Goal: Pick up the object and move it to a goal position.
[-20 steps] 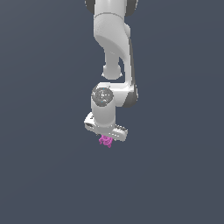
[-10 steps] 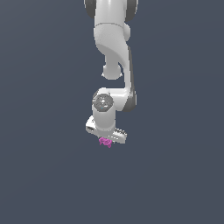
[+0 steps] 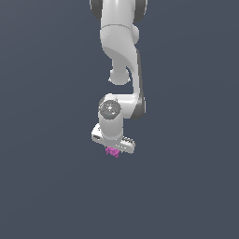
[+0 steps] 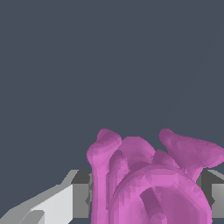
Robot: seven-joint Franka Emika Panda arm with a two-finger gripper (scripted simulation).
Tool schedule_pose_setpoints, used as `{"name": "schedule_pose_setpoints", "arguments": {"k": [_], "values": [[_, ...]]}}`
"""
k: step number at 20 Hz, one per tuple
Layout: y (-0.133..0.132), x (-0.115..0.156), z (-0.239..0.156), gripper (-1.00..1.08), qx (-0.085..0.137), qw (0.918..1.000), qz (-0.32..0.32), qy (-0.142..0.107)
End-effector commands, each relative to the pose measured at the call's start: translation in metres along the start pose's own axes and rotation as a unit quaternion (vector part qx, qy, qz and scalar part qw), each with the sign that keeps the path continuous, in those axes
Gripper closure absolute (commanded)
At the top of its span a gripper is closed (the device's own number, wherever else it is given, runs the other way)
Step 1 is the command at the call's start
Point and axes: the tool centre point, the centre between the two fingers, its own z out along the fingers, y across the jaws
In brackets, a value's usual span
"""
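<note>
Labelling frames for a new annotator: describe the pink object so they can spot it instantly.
Find the white robot arm hanging down the middle of the exterior view against the plain dark grey backdrop, and follow it to the gripper at its lower end. The object sits right under it, between the fingers. It is small, magenta-pink and knobbly with stubby lobes, the only coloured thing there.

only a plain, featureless dark grey-blue backdrop (image 3: 42,140) fills both views.
</note>
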Motion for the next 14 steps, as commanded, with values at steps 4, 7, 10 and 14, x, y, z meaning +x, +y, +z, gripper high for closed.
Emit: {"name": "schedule_pose_setpoints", "arguments": {"k": [4,7,10,14], "values": [[0.005,0.001,-0.007,1.08,0.0,1.0,0.0,0.0],[0.013,0.001,-0.018,1.08,0.0,1.0,0.0,0.0],[0.025,0.003,-0.034,1.08,0.0,1.0,0.0,0.0],[0.047,0.005,-0.065,1.08,0.0,1.0,0.0,0.0]]}}
